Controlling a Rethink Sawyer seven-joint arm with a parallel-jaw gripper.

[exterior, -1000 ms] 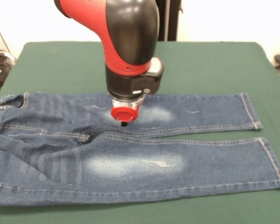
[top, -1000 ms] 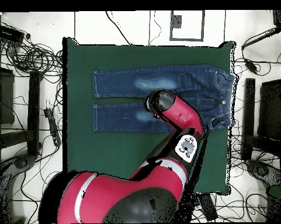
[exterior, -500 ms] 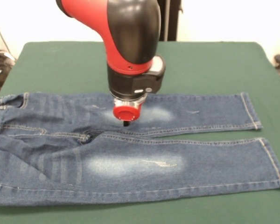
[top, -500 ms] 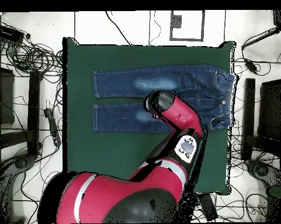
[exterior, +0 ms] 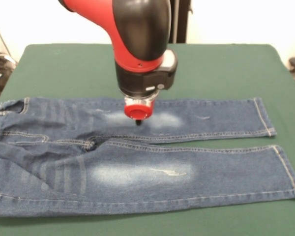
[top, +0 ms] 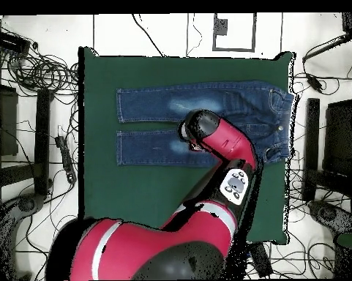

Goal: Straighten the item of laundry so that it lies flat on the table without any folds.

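**Jeans spread out, gripper tip over the far leg**

Starting at your left in the front view, the waist of the jeans (exterior: 137,157) runs off the picture's edge, so you cannot see the waistband whole or the buttons there. The hip area shows some light creases and a diagonal fold line near the crotch. Moving right, both legs lie stretched out side by side across the green table (exterior: 221,69), with a thin strip of the table showing between them toward the cuffs. Both hemmed cuffs are in view at the right.

The gripper (exterior: 138,121) hangs over the faded patch on the far leg, below a red cap on the wrist. Only a small dark tip shows, so you cannot tell whether it is open or closed, nor whether it touches the denim.

In the overhead view the arm (top: 222,143) covers the middle of the jeans (top: 164,106) and hides the gripper entirely; the waist end sits near the table's (top: 135,190) right edge.
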